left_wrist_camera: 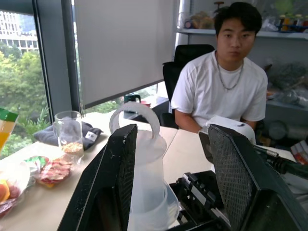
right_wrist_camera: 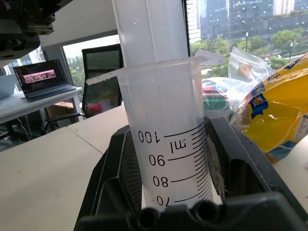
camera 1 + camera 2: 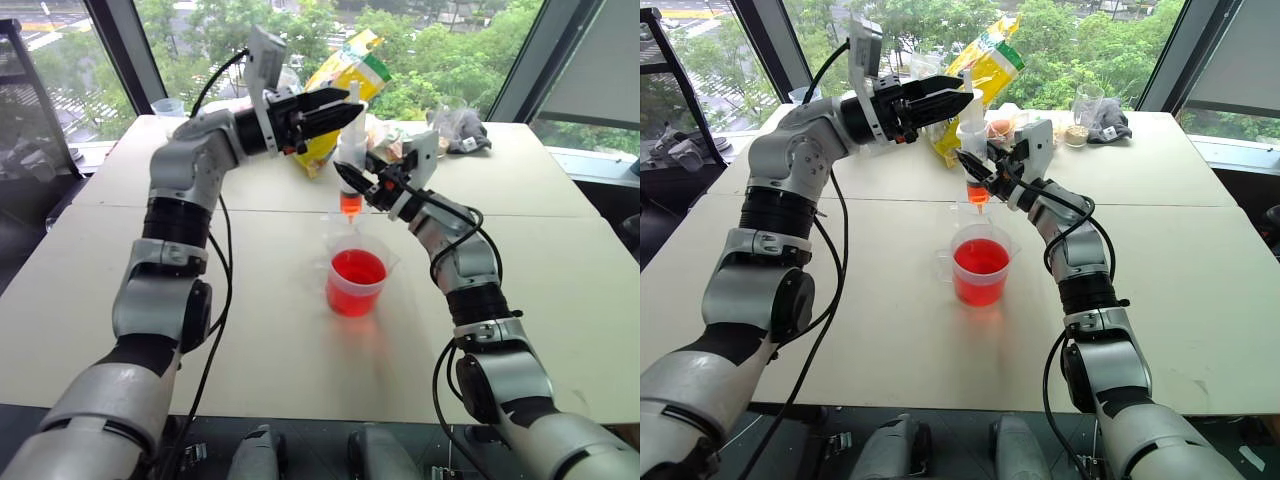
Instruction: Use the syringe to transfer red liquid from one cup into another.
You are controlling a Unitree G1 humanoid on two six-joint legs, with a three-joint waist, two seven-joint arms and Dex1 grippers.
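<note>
My right gripper (image 3: 975,170) is clamped on the syringe (image 3: 976,150) barrel, upright, tip over the clear cup (image 3: 970,213) behind the red cup (image 3: 980,266). Left gripper (image 3: 335,110) sits half open just short of the plunger top. Barrel's bottom shows red; I'd say discharge is left.

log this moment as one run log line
right fingers: shut on syringe | left fingers: open beside plunger | red cup: on table

Upright syringe (image 3: 350,165) above clear cup (image 3: 342,228), behind red cup (image 3: 356,283).
</note>
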